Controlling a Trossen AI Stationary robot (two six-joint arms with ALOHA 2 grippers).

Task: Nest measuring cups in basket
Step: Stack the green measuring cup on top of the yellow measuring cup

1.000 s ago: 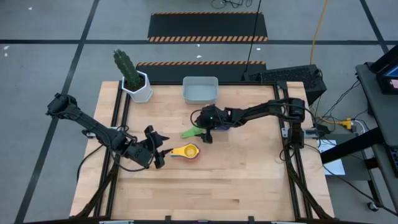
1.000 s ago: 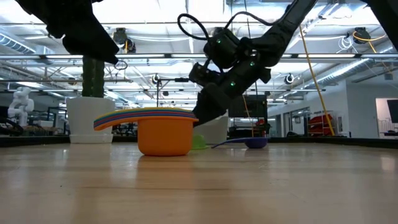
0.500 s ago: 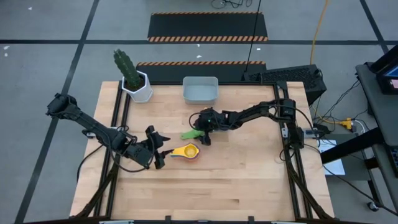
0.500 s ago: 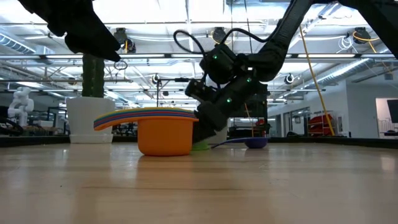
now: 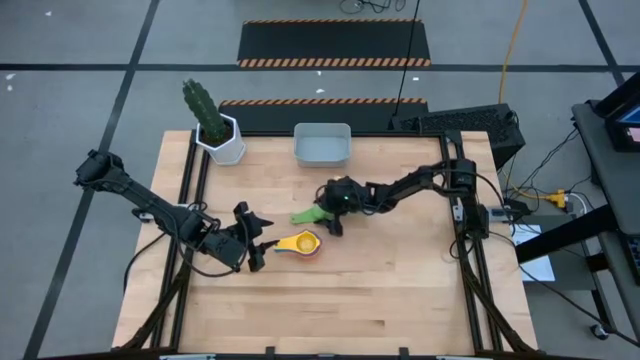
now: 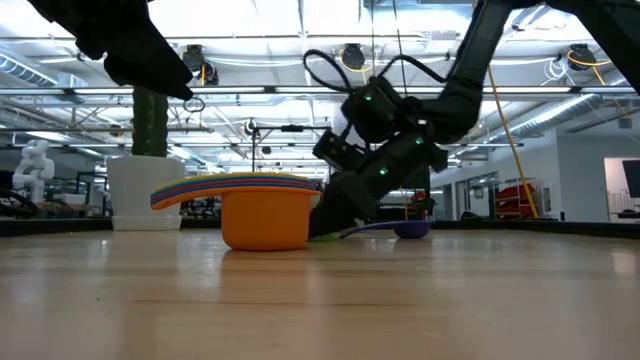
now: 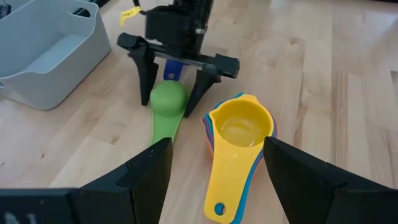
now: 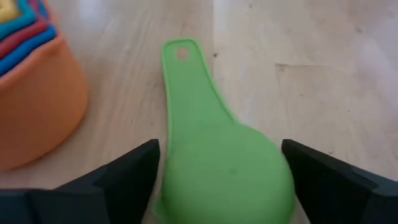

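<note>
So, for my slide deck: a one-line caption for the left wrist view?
Right claw open astride the overturned green measuring cup, beside the yellow-topped nested stack.

From above, the right gripper (image 5: 331, 220) hides the green cup's (image 5: 306, 214) bowl, so only its handle shows, and the dark blue cup (image 7: 173, 68) behind it is seen only as a sliver between the fingers in the left wrist view. In the nested stack (image 7: 239, 134) the yellow cup on top covers the others, which show only as thin coloured rims. The basket (image 7: 46, 50) is cut off by the left wrist picture's edge.
</note>
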